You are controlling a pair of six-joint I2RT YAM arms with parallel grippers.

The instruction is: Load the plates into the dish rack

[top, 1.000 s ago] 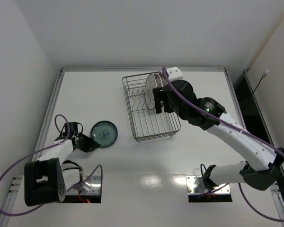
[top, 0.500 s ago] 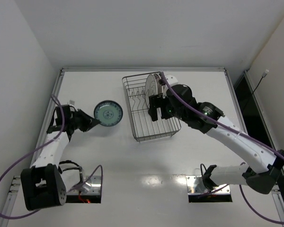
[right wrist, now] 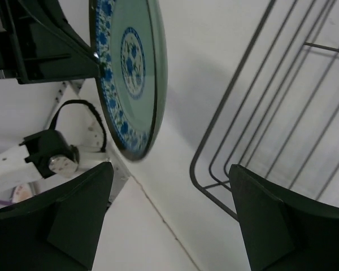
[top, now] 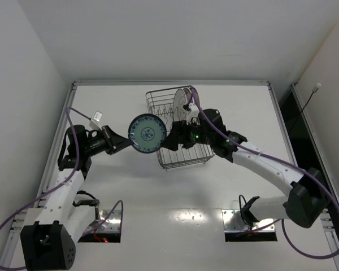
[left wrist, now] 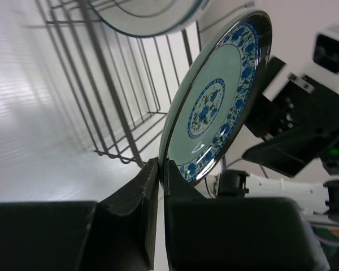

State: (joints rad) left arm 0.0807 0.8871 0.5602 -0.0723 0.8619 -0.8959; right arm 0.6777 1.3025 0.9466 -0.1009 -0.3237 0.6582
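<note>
My left gripper (top: 127,143) is shut on the rim of the small teal-patterned plate (top: 147,133) and holds it upright in the air just left of the dish rack (top: 181,153). In the left wrist view the plate (left wrist: 217,101) rises from between my fingers (left wrist: 150,186). My right gripper (top: 168,140) is open and empty beside the plate's right edge, over the rack's left side. In the right wrist view the plate (right wrist: 127,73) lies ahead of the wide-open fingers (right wrist: 79,214). White plates (top: 182,103) stand upright in the rack's far end.
The rack's wire wall (right wrist: 254,113) shows on the right of the right wrist view, and its wires (left wrist: 110,84) on the left of the left wrist view. The table's raised edges (top: 68,113) run along the left and the back.
My left arm lifted the teal plate off the table and carried it right to the rack. My right gripper left the standing plates and swung left toward the teal plate.
</note>
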